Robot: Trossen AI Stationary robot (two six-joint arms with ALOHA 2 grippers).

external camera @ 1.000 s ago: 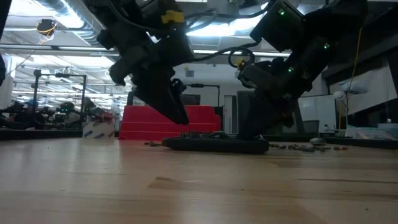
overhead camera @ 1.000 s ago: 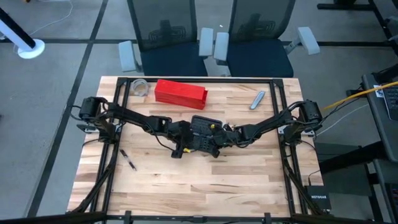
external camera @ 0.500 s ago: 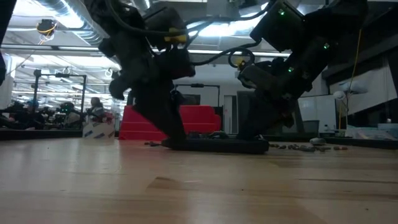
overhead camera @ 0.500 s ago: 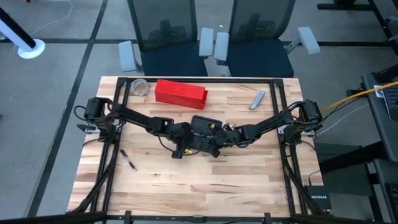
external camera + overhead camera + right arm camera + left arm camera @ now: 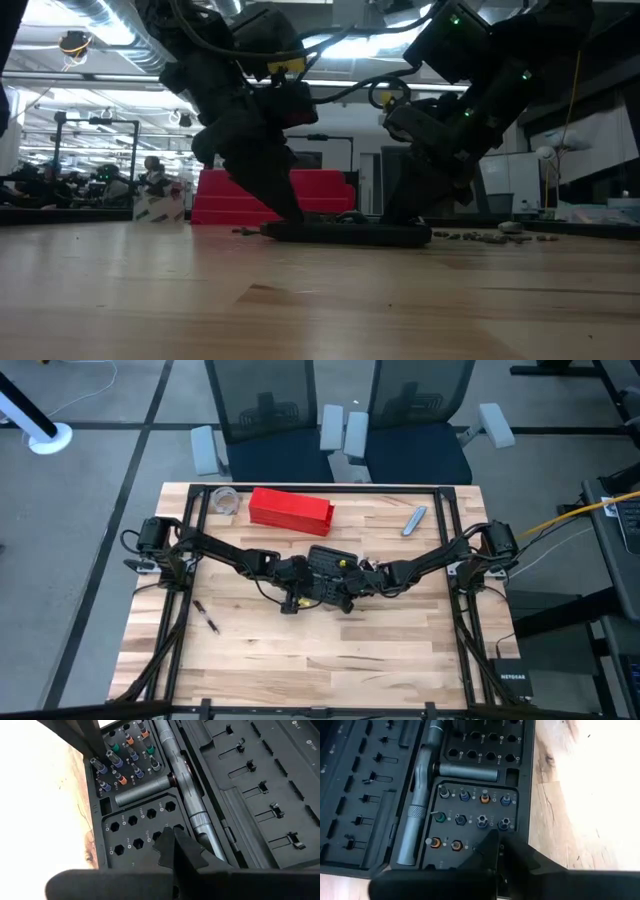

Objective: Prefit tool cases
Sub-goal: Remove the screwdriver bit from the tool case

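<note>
Mid-bench, the case (image 5: 330, 572) lies open and flat, ratchet (image 5: 417, 810) and coloured bits (image 5: 470, 815) seated in its tray. Left gripper (image 5: 492, 851), fingers together, presses down among the bits; right gripper (image 5: 172, 842), also pinched closed, holds over the empty hex sockets. Looks like bit-seating is underway. Next move calls for lifting clear without dragging a bit loose. Red box (image 5: 290, 508) sits well behind.

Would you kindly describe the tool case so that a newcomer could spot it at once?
On the wooden table, look at the centre, where both arms meet. The tool case lies open and flat there, black, its inside gridded with bit sockets, unlike the closed red box behind it.
</note>
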